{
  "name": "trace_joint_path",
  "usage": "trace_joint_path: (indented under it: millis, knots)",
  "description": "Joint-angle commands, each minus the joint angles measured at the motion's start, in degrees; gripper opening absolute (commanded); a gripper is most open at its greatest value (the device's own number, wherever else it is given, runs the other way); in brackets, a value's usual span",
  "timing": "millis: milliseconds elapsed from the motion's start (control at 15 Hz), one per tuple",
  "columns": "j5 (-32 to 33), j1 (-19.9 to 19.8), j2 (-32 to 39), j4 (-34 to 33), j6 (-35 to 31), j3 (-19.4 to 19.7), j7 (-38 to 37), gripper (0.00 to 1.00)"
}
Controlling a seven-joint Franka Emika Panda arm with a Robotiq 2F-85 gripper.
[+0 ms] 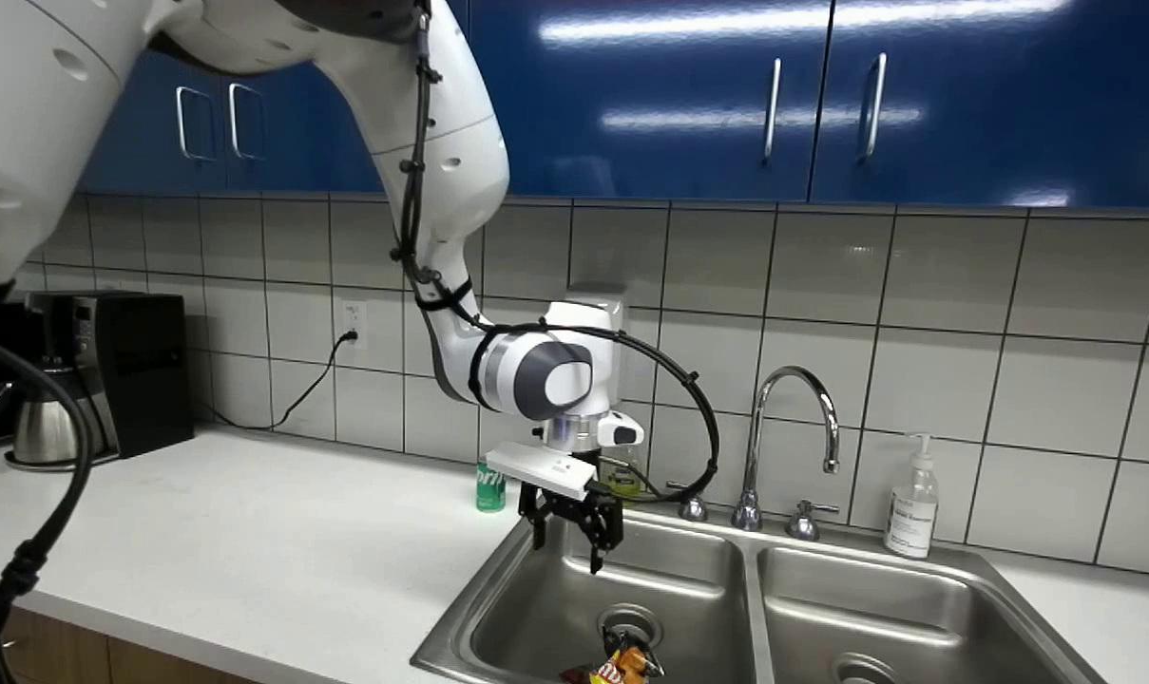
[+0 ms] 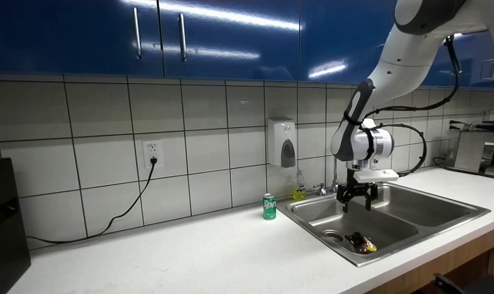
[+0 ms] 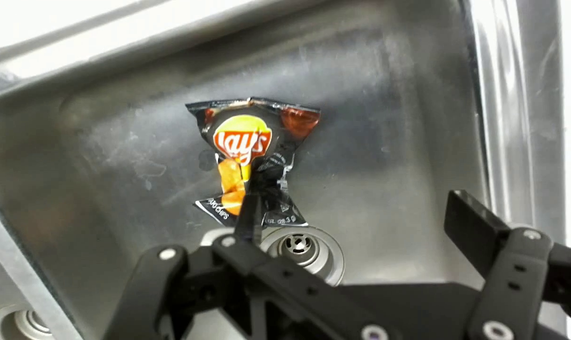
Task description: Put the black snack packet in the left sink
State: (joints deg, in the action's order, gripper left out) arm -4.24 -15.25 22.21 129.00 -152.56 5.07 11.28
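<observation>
The black snack packet [image 3: 240, 141], a crumpled black foil pouch with orange and yellow markings, lies on the floor of the left sink [image 3: 375, 141], beside its round drain. The packet also shows in both exterior views [image 1: 622, 665] [image 2: 363, 245]. The left sink is the near basin in an exterior view [image 2: 390, 234] and the left one in an exterior view [image 1: 707, 632]. My gripper [image 3: 353, 208] is open and empty, above the left sink and apart from the packet. In the wrist view one finger covers a small part of the packet's lower edge. The gripper shows in both exterior views [image 1: 567, 553] [image 2: 356, 207].
The right basin [image 1: 878, 608] adjoins, past a metal divider. A faucet [image 1: 753, 446] and handles stand behind the sink. A clear pump bottle [image 1: 912, 508] stands at the back right. A green can [image 2: 269, 207] and yellow soap bottle [image 2: 299, 188] stand near the sink's back corner.
</observation>
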Motion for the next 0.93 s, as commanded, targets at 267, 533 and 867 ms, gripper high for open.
trace_joint_path:
  millis: [267, 533, 867]
  knots:
    - [3.8, 4.3, -17.8, 18.8, 2.0, 0.9, -0.3, 1.0]
    - [7.0, 6.4, -23.2, 24.7, 2.9, 0.7, -0.6, 1.0]
    - [5.0, 6.5, -18.7, 21.7, 1.1, 0.9, -0.1, 1.0]
